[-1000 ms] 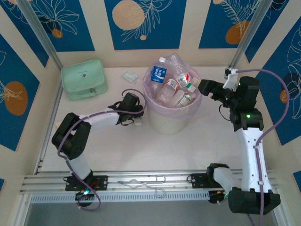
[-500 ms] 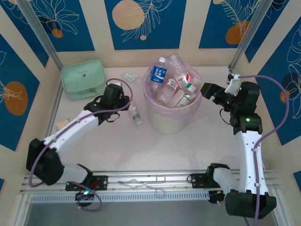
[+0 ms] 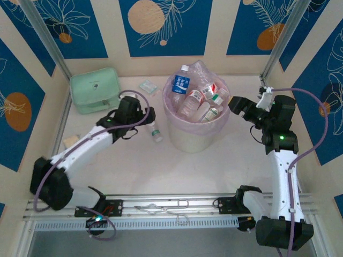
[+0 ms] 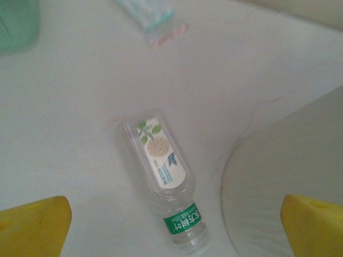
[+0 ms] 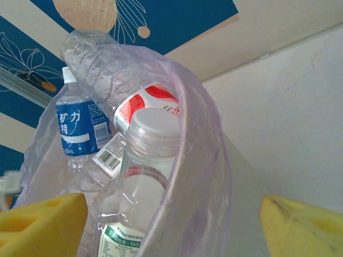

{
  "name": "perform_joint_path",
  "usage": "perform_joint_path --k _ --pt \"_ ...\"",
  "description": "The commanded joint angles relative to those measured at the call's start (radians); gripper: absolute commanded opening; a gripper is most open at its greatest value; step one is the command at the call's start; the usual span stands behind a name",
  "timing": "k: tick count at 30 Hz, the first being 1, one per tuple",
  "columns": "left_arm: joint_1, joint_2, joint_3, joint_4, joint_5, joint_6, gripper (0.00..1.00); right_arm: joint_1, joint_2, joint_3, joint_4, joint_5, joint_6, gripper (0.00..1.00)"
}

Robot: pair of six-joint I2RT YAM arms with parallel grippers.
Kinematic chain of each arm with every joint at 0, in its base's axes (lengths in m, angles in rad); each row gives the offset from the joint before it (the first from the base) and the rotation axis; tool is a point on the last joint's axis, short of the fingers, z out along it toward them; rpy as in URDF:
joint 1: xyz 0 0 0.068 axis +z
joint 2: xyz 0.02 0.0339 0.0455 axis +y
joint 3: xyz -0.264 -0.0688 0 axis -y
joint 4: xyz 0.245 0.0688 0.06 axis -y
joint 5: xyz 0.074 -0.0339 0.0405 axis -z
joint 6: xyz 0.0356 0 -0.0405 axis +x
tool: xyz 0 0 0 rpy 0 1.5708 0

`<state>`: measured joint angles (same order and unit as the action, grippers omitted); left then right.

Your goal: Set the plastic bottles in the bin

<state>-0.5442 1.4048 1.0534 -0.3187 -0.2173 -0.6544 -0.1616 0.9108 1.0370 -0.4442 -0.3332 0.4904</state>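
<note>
L pincer wide, empty, just left of bin, over a green-label bottle lying on worktop beside bin's left wall. R pincer wide too, holding nothing, at bin's right rim. Other bottles piled inside bin, poking above its pink liner.

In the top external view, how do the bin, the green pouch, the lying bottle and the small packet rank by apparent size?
1. the bin
2. the green pouch, clearly smaller
3. the lying bottle and the small packet: they look about alike, so I leave them unranked.
</note>
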Motion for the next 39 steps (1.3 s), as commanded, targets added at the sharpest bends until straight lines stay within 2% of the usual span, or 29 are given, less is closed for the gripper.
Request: perform_joint_path --k 1,12,13,16,19,21,27,28,30,33,35,39 --pt "0.009 0.099 -0.042 0.150 0.018 -0.146 1.00 -0.007 -0.034 -0.008 -0.050 -0.005 -0.050 0.84" --pt "0.016 0.370 -0.024 0.291 0.054 -0.222 0.99 -0.060 -0.050 0.010 -0.104 -0.008 -0.125 0.84" --pt "0.018 0.387 -0.024 0.297 0.057 -0.230 0.98 -0.062 -0.050 0.005 -0.101 -0.013 -0.123 0.84" --pt "0.020 0.409 -0.020 0.310 0.076 -0.239 0.81 -0.076 -0.049 -0.001 -0.084 -0.048 -0.112 0.84" --pt "0.020 0.374 -0.007 0.267 0.082 -0.211 0.68 -0.099 -0.045 0.020 -0.067 -0.101 -0.096 0.85" --pt "0.020 0.316 -0.007 0.218 0.047 -0.176 0.60 -0.104 -0.041 0.030 -0.066 -0.110 -0.092 0.84" --pt "0.033 0.048 0.013 -0.004 -0.115 0.000 0.49 -0.109 -0.030 0.015 -0.042 -0.127 -0.073 0.85" --pt "0.033 -0.005 0.032 -0.050 -0.138 0.037 0.45 -0.109 -0.028 0.010 -0.034 -0.132 -0.063 0.84" --pt "0.032 -0.099 0.094 -0.140 -0.131 0.091 0.43 -0.108 -0.027 0.003 -0.020 -0.139 -0.048 0.84" --pt "0.014 -0.191 0.212 -0.199 -0.005 0.147 0.40 -0.107 -0.026 -0.003 -0.003 -0.136 -0.039 0.84" --pt "-0.041 -0.182 0.338 -0.259 0.029 0.201 0.38 -0.107 -0.023 -0.002 0.003 -0.126 -0.033 0.84" --pt "-0.194 -0.045 0.647 -0.399 0.010 0.339 0.35 -0.100 -0.011 0.001 0.022 -0.167 -0.004 0.84"
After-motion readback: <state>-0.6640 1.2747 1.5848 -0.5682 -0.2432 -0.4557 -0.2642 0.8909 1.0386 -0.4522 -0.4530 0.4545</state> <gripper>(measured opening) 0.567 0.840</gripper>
